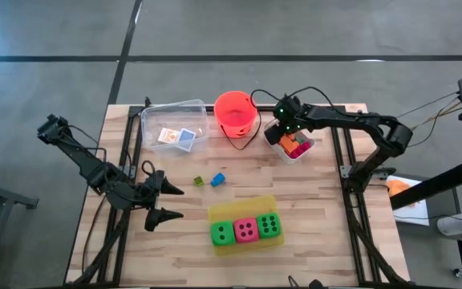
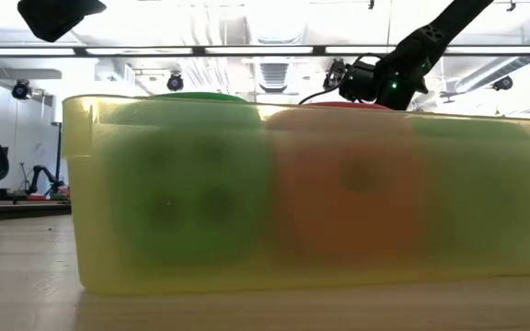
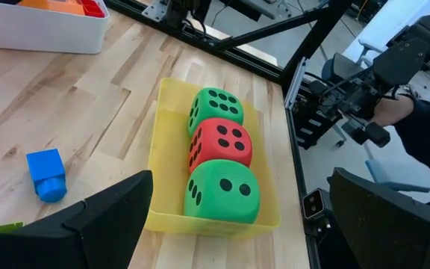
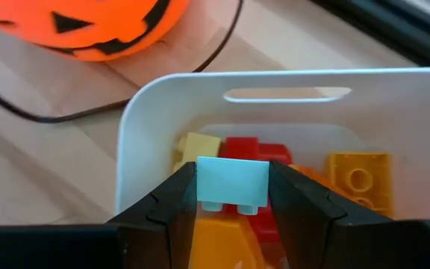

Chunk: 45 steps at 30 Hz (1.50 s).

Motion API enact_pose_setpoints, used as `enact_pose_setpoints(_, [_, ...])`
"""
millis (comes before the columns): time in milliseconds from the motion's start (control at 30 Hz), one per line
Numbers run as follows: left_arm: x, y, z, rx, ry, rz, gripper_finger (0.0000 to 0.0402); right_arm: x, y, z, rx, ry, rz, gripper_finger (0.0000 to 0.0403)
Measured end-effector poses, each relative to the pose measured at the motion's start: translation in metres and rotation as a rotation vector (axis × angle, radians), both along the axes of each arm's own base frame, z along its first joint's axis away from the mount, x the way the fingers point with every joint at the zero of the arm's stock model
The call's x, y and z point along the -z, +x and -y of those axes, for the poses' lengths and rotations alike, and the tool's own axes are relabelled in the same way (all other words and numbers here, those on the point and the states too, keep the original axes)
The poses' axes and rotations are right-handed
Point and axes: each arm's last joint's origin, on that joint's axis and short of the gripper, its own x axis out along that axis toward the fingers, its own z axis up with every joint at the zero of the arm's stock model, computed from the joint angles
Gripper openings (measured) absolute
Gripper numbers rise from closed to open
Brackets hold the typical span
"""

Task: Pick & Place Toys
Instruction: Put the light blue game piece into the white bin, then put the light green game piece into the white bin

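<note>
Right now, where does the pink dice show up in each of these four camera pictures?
High view: pink dice sits in the middle of the yellow tray, near the table's front edge.
Low view: a blurred reddish shape seen through the tray wall, centre right.
Left wrist view: middle of the row, looking red.
Right wrist view: not in it.
Shared landmark: the yellow tray, with a green dice on either side.

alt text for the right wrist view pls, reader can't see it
The right hand is shut on a pale blue brick, held just above a white bin of yellow, red and orange bricks. Beyond the bin, an orange pumpkin-face bucket and a black cord lie on the wooden table.
</note>
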Motion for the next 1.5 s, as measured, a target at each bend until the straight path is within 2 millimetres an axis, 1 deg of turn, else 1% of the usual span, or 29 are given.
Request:
enact_pose_setpoints(200, [0.000, 0.000, 0.000, 0.000, 0.000, 0.000, 0.0395, 0.000, 0.001, -0.001, -0.016, 0.026, 0.015, 0.0149])
enact_pose_setpoints(267, [0.000, 0.000, 0.000, -0.001, -0.002, 0.000, 0.0395, 0.001, 0.001, -0.002, -0.029, 0.029, 0.016, 0.0158])
enact_pose_setpoints(400, [0.000, 0.000, 0.000, -0.007, -0.014, -0.001, 0.0394, 0.007, -0.002, -0.004, -0.039, 0.056, -0.021, 0.0195])
enact_pose_setpoints(500, [0.000, 0.000, 0.000, -0.007, -0.015, -0.001, 0.0394, 0.005, 0.000, -0.003, -0.055, 0.059, 0.005, 0.0227])
enact_pose_setpoints(600, [0.000, 0.000, 0.000, -0.007, -0.015, -0.001, 0.0394, 0.004, -0.001, -0.003, -0.040, 0.043, -0.009, 0.0251])
enact_pose_setpoints(767, [0.000, 0.000, 0.000, -0.007, -0.015, -0.001, 0.0394, -0.006, -0.001, -0.001, -0.002, 0.017, -0.031, 0.0276])
enact_pose_setpoints(900, [0.000, 0.000, 0.000, -0.013, -0.003, 0.003, 0.0394, -0.017, -0.001, 0.000, 0.009, 0.021, -0.083, 0.0282])
enact_pose_setpoints(1033, [-0.001, 0.000, -0.003, -0.057, 0.119, 0.034, 0.0394, -0.028, 0.002, -0.001, 0.000, 0.016, -0.120, 0.0282])
enact_pose_setpoints(1133, [-0.002, 0.002, -0.006, -0.168, 0.167, 0.066, 0.0394, -0.037, 0.007, -0.008, -0.029, 0.011, -0.116, 0.0283])
enact_pose_setpoints(1200, [-0.002, 0.003, -0.007, -0.228, 0.152, 0.079, 0.0394, -0.045, 0.010, -0.014, -0.057, 0.001, -0.106, 0.0283])
enact_pose_setpoints(1267, [-0.004, 0.006, -0.009, -0.248, 0.102, 0.091, 0.0394, -0.052, 0.013, -0.023, -0.095, -0.016, -0.092, 0.0283])
enact_pose_setpoints(1367, [-0.009, 0.011, -0.013, -0.191, 0.041, 0.089, 0.0394, -0.064, 0.013, -0.039, -0.154, -0.047, -0.055, 0.0283])
enact_pose_setpoints(1500, [-0.009, 0.019, -0.023, -0.103, 0.040, 0.054, 0.0394, -0.073, 0.008, -0.067, -0.232, -0.074, -0.012, 0.0283])
